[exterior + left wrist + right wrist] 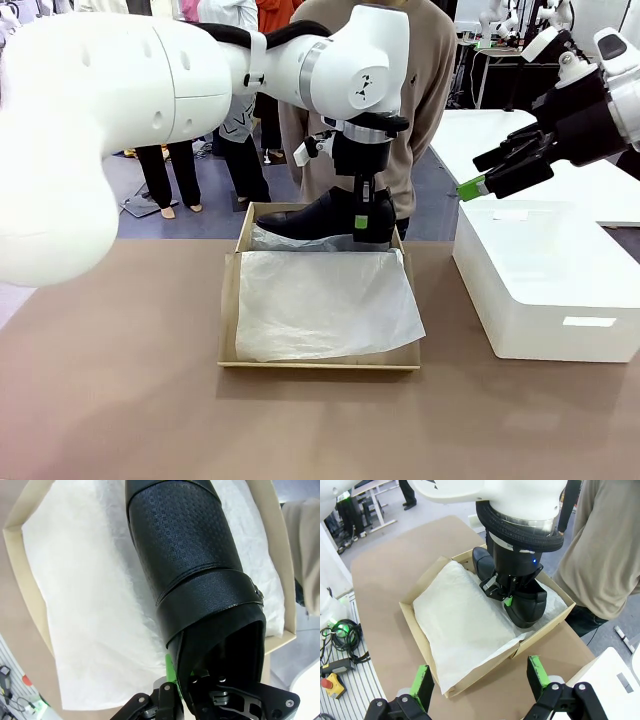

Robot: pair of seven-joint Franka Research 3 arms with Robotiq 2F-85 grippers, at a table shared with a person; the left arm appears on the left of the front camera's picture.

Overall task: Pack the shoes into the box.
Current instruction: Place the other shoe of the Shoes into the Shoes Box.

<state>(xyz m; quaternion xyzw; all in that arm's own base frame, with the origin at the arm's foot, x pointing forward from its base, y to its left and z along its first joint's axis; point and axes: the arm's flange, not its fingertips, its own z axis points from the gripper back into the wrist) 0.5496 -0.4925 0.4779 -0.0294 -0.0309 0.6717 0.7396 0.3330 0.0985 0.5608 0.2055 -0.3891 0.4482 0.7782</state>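
Left claw (368, 218) grips a shoe (305, 218) by the heel at the far end of the box (229, 330); next, settle and release. Right claw (478, 172) gapes empty

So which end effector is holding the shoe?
The left end effector, shut on the black shoe; the right end effector hangs open, empty.

Shoe (310, 218) in box (229, 310), far end
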